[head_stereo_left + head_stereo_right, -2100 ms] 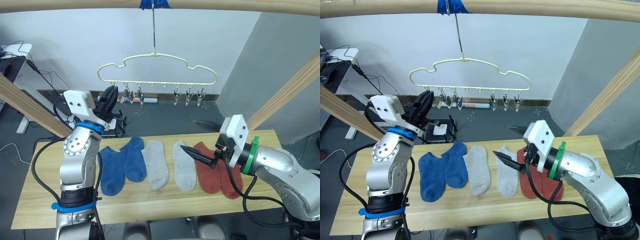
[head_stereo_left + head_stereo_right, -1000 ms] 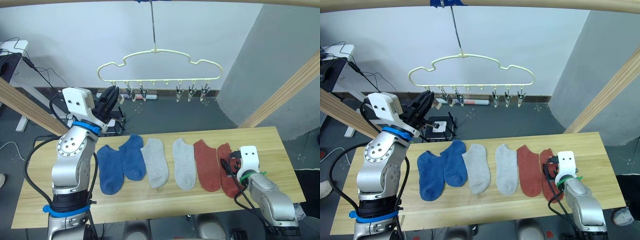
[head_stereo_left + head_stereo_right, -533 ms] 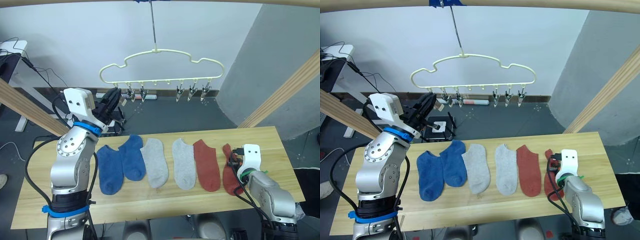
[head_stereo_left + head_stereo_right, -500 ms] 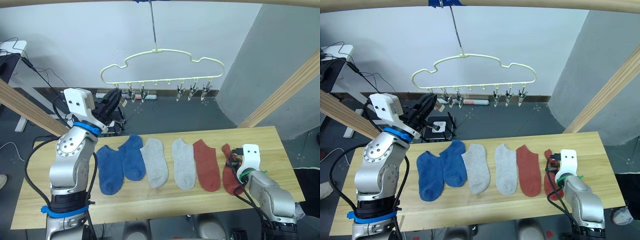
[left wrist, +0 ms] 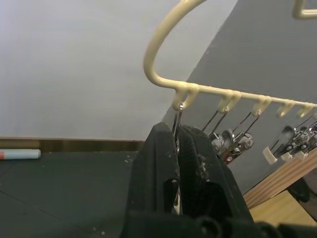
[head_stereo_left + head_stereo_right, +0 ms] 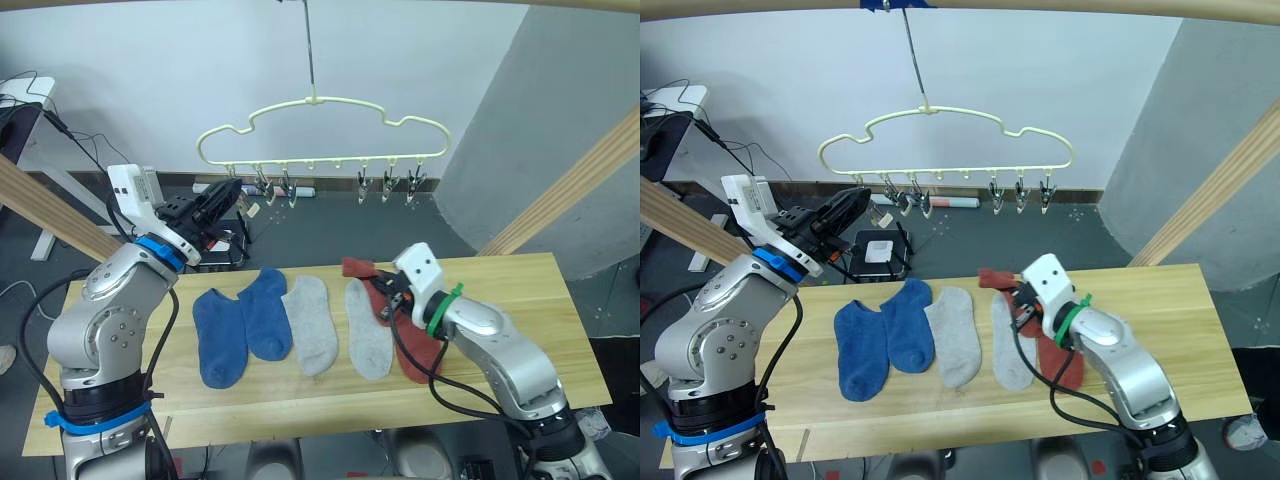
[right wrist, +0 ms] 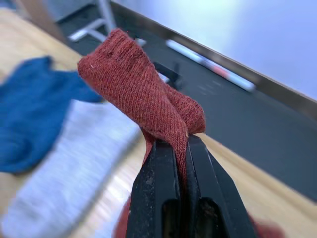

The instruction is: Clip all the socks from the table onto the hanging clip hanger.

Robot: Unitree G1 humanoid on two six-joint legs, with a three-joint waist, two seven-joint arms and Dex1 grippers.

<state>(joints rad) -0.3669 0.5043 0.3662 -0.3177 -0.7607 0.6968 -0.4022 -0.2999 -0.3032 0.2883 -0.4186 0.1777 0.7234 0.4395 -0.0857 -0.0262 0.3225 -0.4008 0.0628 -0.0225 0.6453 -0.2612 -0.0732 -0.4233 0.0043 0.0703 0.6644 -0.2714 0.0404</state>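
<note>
Right gripper (image 7: 181, 148), fingers clamped together on one rust-red sock (image 6: 362, 272), folded end raised clear of the table (image 6: 560, 300) so it can meet a clip. Second red sock (image 6: 415, 358) flat beneath the arm; two grey socks (image 6: 310, 325) and two blue socks (image 6: 240, 325) laid side by side, waiting. Left gripper (image 5: 177, 148), fingers closed around the leftmost clip (image 5: 177, 124) of the clip hanger (image 6: 320, 125), probably to steady or squeeze it open for the incoming sock. Remaining clips empty; nothing hung yet.
</note>
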